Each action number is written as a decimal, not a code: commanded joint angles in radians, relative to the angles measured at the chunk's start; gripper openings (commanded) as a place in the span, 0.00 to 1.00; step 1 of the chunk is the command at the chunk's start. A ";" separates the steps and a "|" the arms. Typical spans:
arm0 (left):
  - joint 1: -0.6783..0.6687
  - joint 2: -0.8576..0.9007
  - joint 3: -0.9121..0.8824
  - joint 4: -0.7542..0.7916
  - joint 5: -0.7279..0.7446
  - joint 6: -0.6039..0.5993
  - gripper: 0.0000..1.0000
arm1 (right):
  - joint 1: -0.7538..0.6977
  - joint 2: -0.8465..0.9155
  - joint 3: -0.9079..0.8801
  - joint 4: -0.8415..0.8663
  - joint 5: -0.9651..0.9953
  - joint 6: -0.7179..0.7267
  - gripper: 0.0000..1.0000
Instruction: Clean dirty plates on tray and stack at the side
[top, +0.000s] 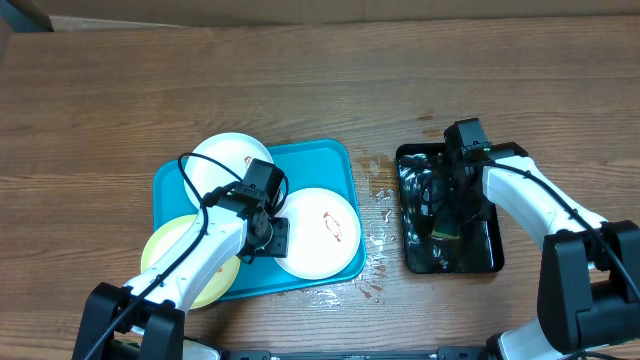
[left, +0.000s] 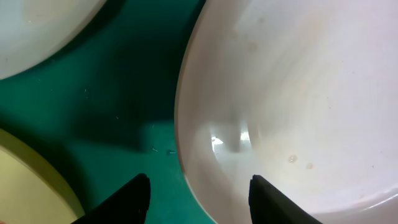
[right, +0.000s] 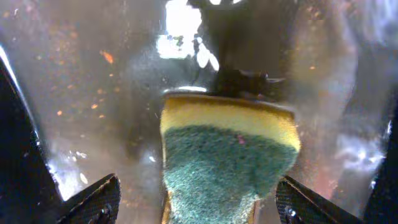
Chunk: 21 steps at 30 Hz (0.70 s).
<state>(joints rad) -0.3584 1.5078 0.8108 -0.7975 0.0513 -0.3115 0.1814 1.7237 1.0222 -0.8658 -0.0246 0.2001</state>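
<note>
Nothing stacked: three plates lie on tray, 3 o'clock plate smeared. Left hand spread, empty, astride its rim; right hand spread around sponge, not gripping.

From overhead, my left arm covers much of the pale yellow plate. On the left wrist camera the white plate runs off the frame. My right wrist view cuts the sponge off at the bottom edge.

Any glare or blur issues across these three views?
Overhead: sharp, evenly lit, reflections on the glossy black tray. Left wrist: white plate close and soft-focused, with a bright reflection. Right wrist: sponge sharp, strong glare on the wet surface behind.
</note>
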 joint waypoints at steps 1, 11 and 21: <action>0.004 0.009 0.016 -0.003 -0.006 -0.017 0.52 | -0.007 0.001 0.006 0.042 0.032 0.033 0.81; 0.004 0.009 0.016 -0.007 -0.007 -0.026 0.49 | -0.007 0.001 -0.064 0.211 0.031 0.037 0.04; 0.004 0.009 0.015 -0.004 -0.008 -0.066 0.56 | -0.007 -0.001 0.180 -0.114 0.031 0.036 1.00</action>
<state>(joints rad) -0.3584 1.5078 0.8108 -0.8005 0.0509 -0.3389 0.1772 1.7267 1.1172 -0.9276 0.0010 0.2340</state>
